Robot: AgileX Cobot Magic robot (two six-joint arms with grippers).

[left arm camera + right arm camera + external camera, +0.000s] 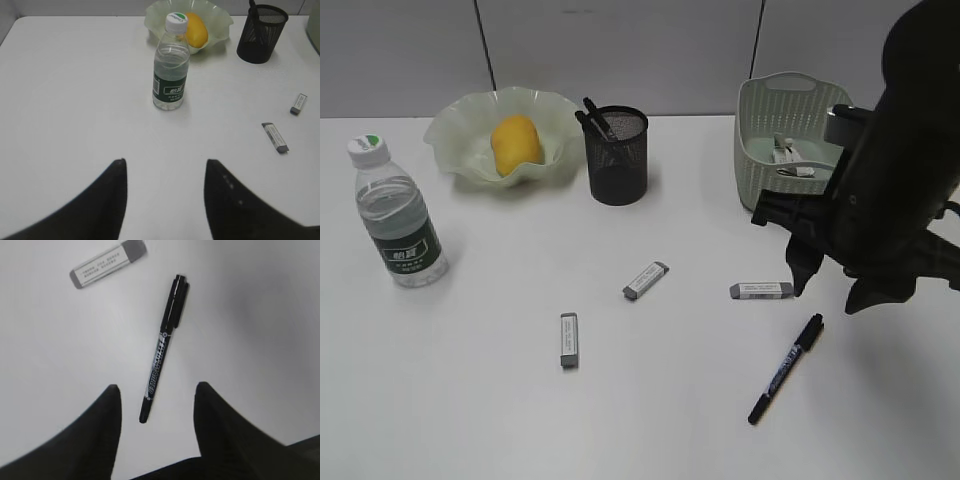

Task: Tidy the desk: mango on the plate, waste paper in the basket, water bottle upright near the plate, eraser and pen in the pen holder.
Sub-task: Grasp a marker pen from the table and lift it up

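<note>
White desk (470, 420) holds a slim black pen (161, 347) beneath the right gripper's (156, 396) empty, parted fingers.

Wide white desk (470, 400) bearing the task objects. The yellow-orange mango (515, 143) lay in the pale green, wavy-rimmed plate (455, 125) at the rear left. The clear water bottle (397, 215), white-capped with a dark green label, stood upright at the left, in front of the plate. The black wire-mesh pen holder (617, 160) stood just right of the plate, dark pens projecting from it. The sage-green woven-look basket (775, 110) sat at the rear right with white waste paper (788, 155) inside. Three grey-and-white erasers (646, 280) (569, 339) (761, 290) lay flat and apart at mid-desk. A black pen (786, 368) lay diagonally at the front right, near the right-hand eraser
</note>
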